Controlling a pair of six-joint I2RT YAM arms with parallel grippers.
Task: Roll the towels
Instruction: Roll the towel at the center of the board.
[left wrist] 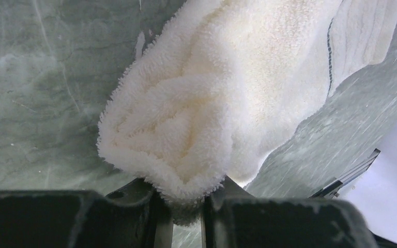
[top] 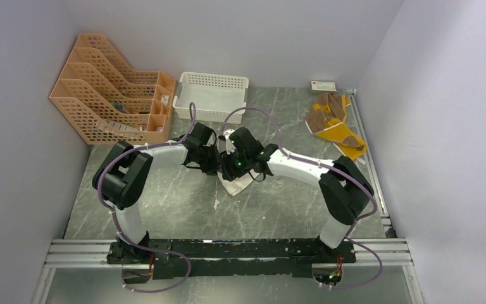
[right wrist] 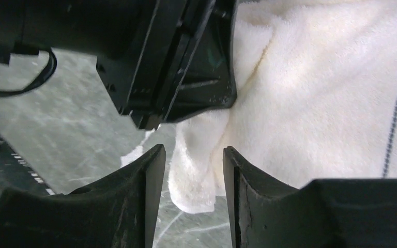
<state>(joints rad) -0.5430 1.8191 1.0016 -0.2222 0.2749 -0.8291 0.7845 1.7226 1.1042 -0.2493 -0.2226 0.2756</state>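
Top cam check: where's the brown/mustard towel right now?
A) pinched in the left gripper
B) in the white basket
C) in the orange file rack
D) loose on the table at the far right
D: the brown and mustard towel lies loose on the table by the right wall, well away from the cream-white towel at the centre.

Left pincer [left wrist: 187, 206] at bottom edge, dark fingers [left wrist: 139, 212] close together, nipping bunched end of cream towel [left wrist: 227, 93]. Towel crumpled in thick folds near fingers, flatter toward top right, where thin grey stitch line [left wrist: 330, 57] runs beside hem band. Mottled grey-green desk [left wrist: 36, 103] beneath, showing at left and lower right
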